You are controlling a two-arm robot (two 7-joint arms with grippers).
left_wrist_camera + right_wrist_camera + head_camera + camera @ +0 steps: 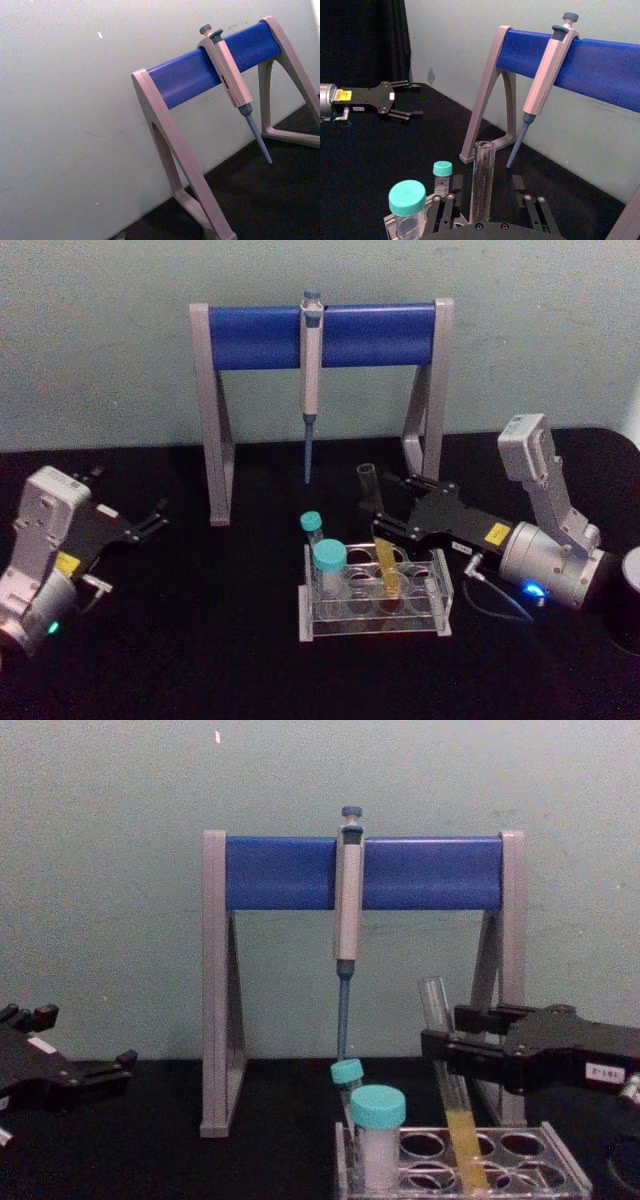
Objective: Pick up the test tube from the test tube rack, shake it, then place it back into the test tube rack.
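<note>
My right claw (385, 508) sits right of centre in the head view, its fingers spread apart with the tube (388, 576) standing between them, not clamped. The tube leans toward the upper left, its yellow end down in a hole of the rack (375, 633) at lower centre, just right of two teal-capped tubes (328, 558). My left claw (152, 521) rests at the left edge, fingers apart, well away from the rack.
</note>
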